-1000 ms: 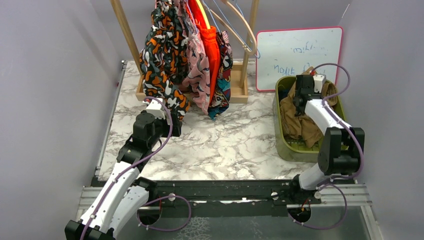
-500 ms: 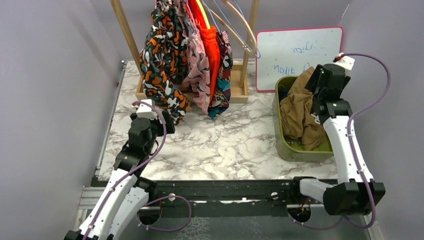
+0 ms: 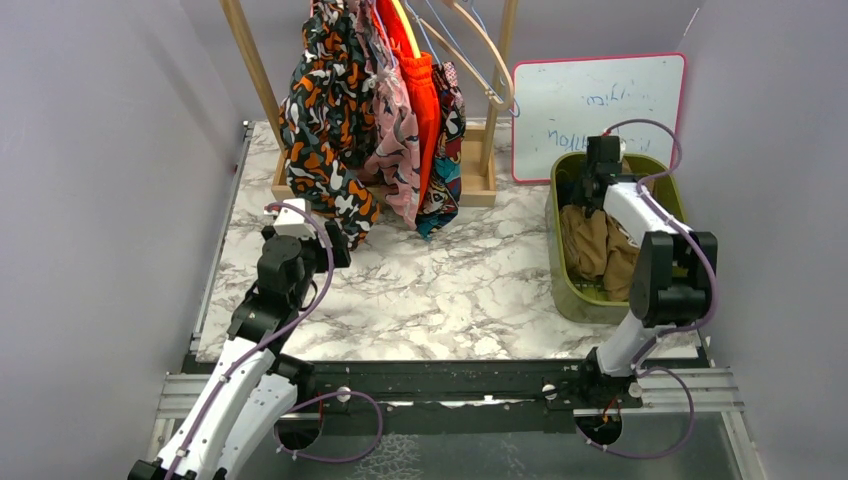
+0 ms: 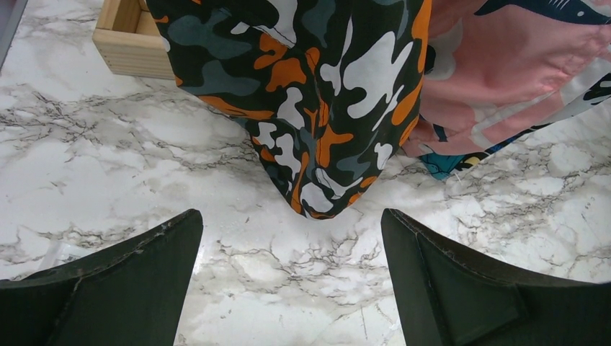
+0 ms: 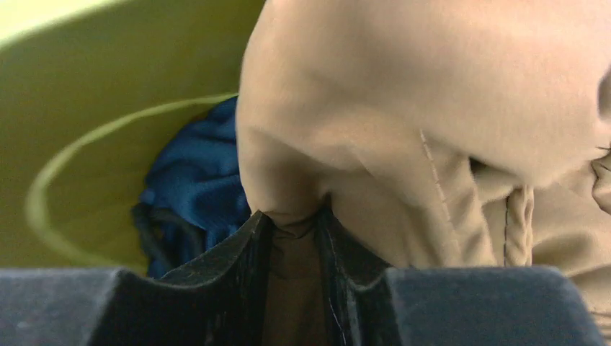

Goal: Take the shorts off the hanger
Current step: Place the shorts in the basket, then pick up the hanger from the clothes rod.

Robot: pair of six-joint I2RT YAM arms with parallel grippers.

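Several pairs of shorts hang on the wooden rack (image 3: 258, 75): black-orange-white blotch print shorts (image 3: 325, 130), pink print shorts (image 3: 400, 150), bright orange shorts (image 3: 425, 90) and multicolour print shorts (image 3: 445, 185). My left gripper (image 3: 340, 245) is open and empty, well above the table just in front of the blotch print shorts (image 4: 324, 94). My right gripper (image 3: 590, 185) is down in the green bin (image 3: 560, 285), shut on a fold of the tan shorts (image 5: 432, 130). Navy shorts (image 5: 194, 180) lie under them in the bin.
A whiteboard (image 3: 598, 105) leans behind the bin. Empty wooden hangers (image 3: 480, 45) hang at the rack's right end. The rack's wooden base (image 4: 126, 40) sits at the back left. Grey walls close in both sides.
My right arm lifted the tan shorts up half a second ago and has since come back down into the bin with them. My left gripper drew back slightly from the blotch print shorts, then stayed still.
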